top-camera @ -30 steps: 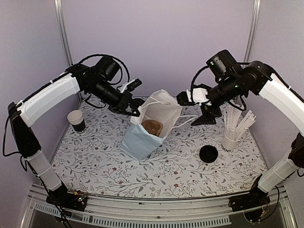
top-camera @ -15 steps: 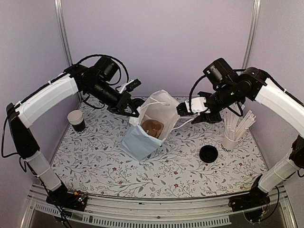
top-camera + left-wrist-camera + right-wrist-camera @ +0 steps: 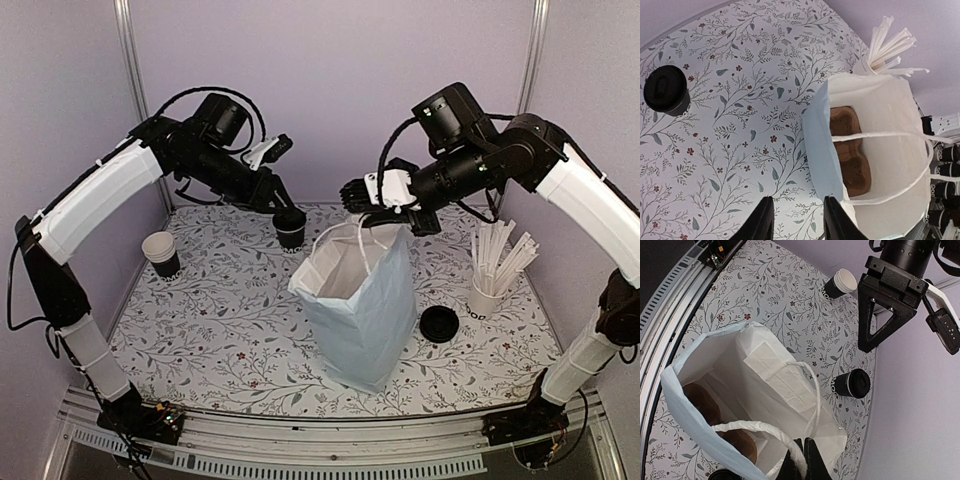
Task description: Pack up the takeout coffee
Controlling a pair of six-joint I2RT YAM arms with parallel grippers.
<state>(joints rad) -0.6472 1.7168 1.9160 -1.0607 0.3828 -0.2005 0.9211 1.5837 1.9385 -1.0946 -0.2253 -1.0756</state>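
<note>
The takeout coffee [image 3: 290, 228], a small black cup with a black lid, stands at the back of the table; it also shows as the takeout coffee [image 3: 666, 90] and the takeout coffee [image 3: 852, 383]. My left gripper [image 3: 280, 197] hangs high above the table, away from it, open with nothing between its fingers, as the left gripper [image 3: 795, 220] shows in its own view. The pale-blue paper bag [image 3: 365, 300] stands upright in the middle with a brown cup carrier [image 3: 852, 155] inside. My right gripper [image 3: 365, 210] is shut on the bag's white handle [image 3: 760, 430] above the mouth, seen as the right gripper [image 3: 807, 457].
An open black cup [image 3: 160, 252], white inside, stands at the left. A loose black lid [image 3: 439, 324] lies right of the bag, with a white cup of stirrers [image 3: 492, 285] behind it. Purple walls close in the back and both sides.
The right gripper shut on the bag's handle and pulled the leaning bag upright and nearer. The left gripper let go of the bag's rim, opened and drew back, and the lidded cup now shows.
</note>
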